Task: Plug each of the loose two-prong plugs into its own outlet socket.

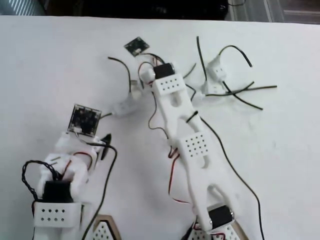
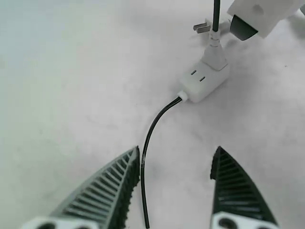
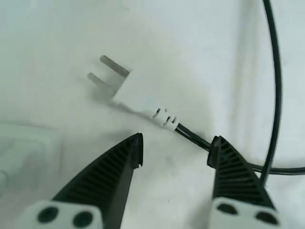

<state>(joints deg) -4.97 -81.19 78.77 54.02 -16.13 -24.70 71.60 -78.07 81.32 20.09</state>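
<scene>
In the right wrist view my right gripper is open just above a loose white two-prong plug lying on the table, its bare prongs pointing away from its black cable. My left gripper is open low over the table, and the black lead of a white outlet socket runs between its fingers. One plug sits in that socket. The loose plug lies just past it, beside the right arm's tip. From above, the socket lies between the left gripper and the right gripper.
More white sockets and plugs with black leads lie tangled at the back right of the white table. The right arm stretches diagonally across the middle. Its wires trail beside it.
</scene>
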